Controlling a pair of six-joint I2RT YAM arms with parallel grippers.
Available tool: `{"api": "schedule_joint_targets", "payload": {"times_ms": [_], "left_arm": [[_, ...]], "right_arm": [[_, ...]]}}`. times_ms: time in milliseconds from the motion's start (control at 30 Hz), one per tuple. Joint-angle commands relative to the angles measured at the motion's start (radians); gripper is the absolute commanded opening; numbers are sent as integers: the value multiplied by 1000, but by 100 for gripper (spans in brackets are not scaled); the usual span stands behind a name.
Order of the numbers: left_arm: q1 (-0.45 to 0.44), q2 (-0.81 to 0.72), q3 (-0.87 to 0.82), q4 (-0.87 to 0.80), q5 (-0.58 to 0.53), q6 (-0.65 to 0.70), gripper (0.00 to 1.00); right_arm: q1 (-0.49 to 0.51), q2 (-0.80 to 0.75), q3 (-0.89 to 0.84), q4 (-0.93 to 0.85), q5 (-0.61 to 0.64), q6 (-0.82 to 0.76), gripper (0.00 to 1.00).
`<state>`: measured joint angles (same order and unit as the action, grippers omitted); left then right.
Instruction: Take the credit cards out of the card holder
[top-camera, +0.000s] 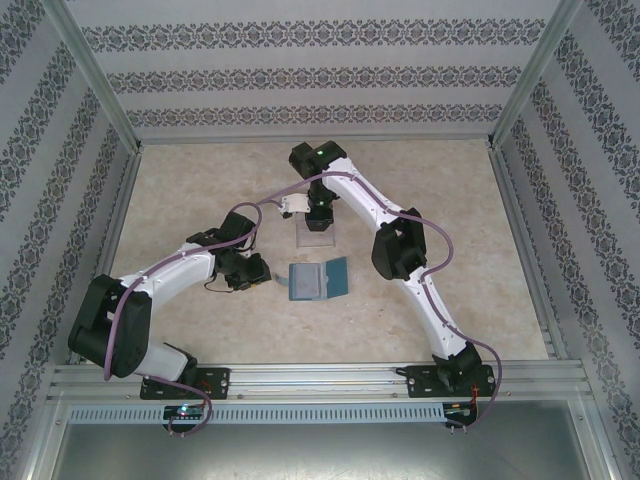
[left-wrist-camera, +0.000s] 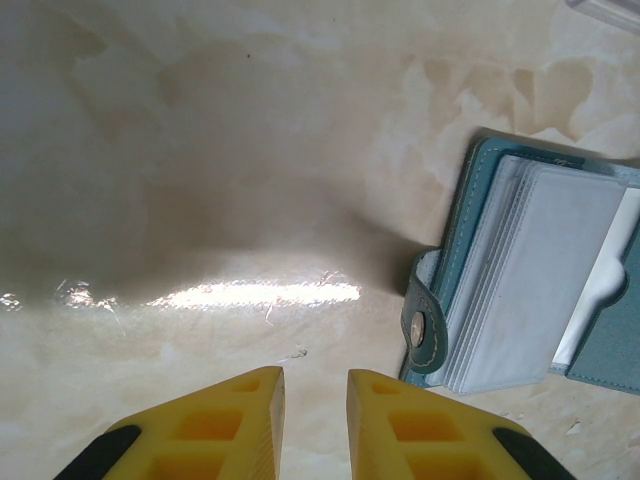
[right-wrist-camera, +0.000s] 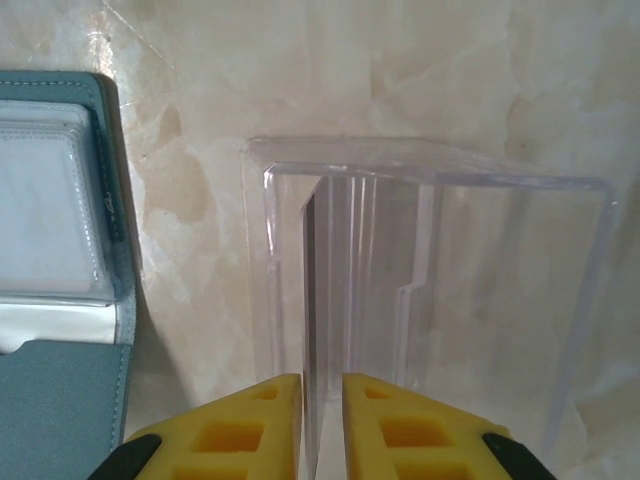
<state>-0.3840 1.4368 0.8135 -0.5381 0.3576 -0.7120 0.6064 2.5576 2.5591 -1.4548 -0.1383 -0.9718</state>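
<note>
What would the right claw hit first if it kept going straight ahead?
Probably the clear plastic tray, which lies directly ahead of the right gripper; depth is hard to judge.

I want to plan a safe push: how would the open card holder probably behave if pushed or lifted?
The card holder probably flops when lifted: it lies open like a book with stacked clear sleeves. It looks thin and light, so a push may slide it on the glossy table. Its snap tab sticks out and might catch.
</note>
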Motion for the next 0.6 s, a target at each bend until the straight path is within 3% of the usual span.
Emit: {"api": "schedule_joint_targets", "payload": {"times_ms": [0, 567], "left_arm": [[12, -20, 13, -33, -17, -6, 23], [12, -30, 15, -40, -21, -9, 23]], "right_arm": [[1, -20, 27, 9, 20, -5, 21], [3, -57, -35, 155, 114, 14, 31]]}}
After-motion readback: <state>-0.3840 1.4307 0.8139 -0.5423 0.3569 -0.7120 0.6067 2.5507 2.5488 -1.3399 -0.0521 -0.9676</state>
